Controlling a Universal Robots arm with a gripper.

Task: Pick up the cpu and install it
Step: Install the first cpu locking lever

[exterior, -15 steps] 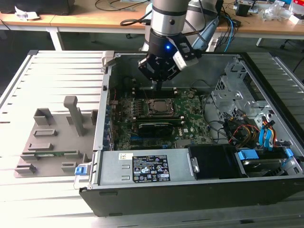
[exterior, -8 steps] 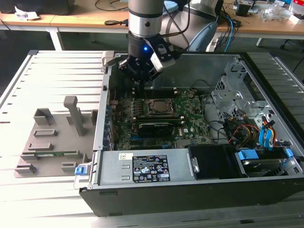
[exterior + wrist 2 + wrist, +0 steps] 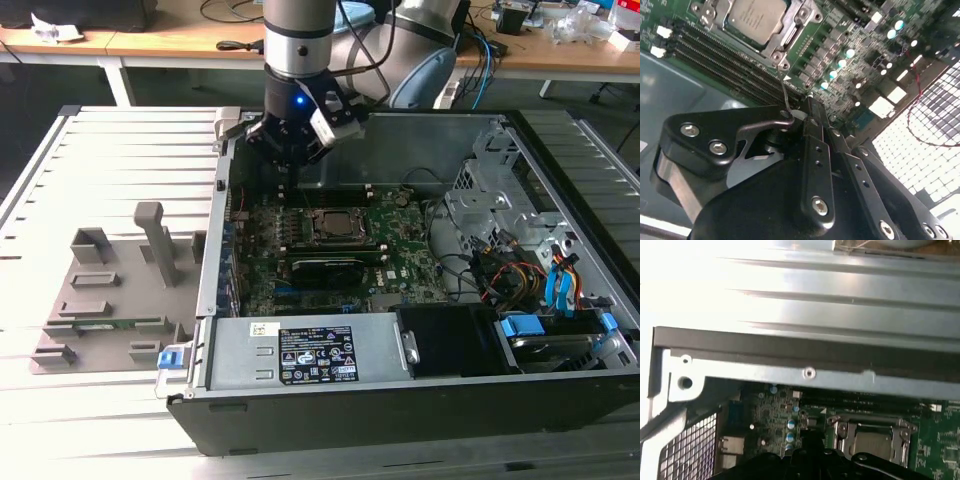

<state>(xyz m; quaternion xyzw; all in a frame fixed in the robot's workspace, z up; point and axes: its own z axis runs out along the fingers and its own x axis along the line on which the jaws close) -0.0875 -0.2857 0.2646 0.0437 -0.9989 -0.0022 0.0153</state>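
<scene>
The robot arm's gripper (image 3: 291,165) hangs inside the open computer case (image 3: 420,390), over the green motherboard (image 3: 400,262) near its back edge. The cpu (image 3: 331,227) is not in the gripper. It sits flat in the socket (image 3: 333,229) in the middle of the board, with the metal frame around it. In the second wrist view the cpu (image 3: 758,14) shows as a silvery square inside the socket frame (image 3: 785,37), with the long black memory slots (image 3: 725,60) running beside it. In the first wrist view the cpu (image 3: 871,444) lies in the frame too, just past the dark gripper body (image 3: 810,460). The gripper stands a little to the exterior view's left of the socket and apart from it. Its black fingers (image 3: 815,150) look close together with nothing between them, but the tips are hard to see, so I cannot tell for sure. A thin bent wire (image 3: 785,102) runs by the tip. To the exterior view's left of the case, a grey fixture (image 3: 110,300) with blocks sits on the ribbed table (image 3: 100,150).
</scene>
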